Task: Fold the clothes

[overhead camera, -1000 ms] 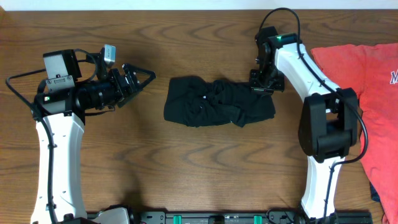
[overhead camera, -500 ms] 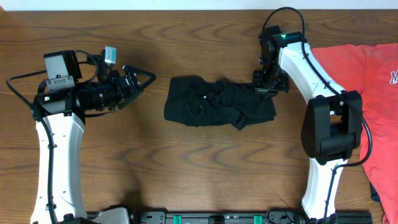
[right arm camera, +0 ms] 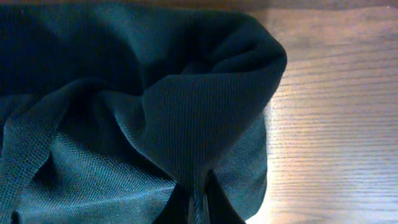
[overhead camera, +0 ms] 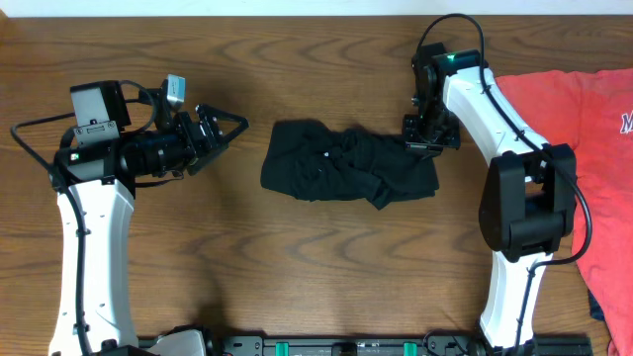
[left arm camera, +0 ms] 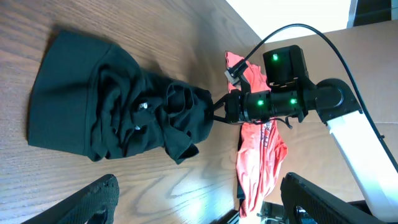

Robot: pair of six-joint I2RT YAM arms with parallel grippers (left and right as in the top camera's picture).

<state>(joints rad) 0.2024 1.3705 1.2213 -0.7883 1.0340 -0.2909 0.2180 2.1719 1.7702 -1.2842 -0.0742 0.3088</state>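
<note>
Right claw (overhead camera: 424,146) pinches clothes (overhead camera: 326,163); T-shirt (overhead camera: 579,129) lettering (overhead camera: 627,124) unreadable.

Two arms in white shells with black joints: the left arm (overhead camera: 94,257) at eight o'clock in the overhead view, the right arm (overhead camera: 506,292) at four o'clock. Thin black cables (overhead camera: 455,15) loop off both. A small grey box (overhead camera: 175,87) is mounted at the twelve o'clock side of the left arm's black wrist. Green lights (left arm camera: 273,59) glow on the right arm's black housing, three in the left wrist view. The left gripper (left arm camera: 199,182) has dark, matte fingers (left arm camera: 93,199).
</note>
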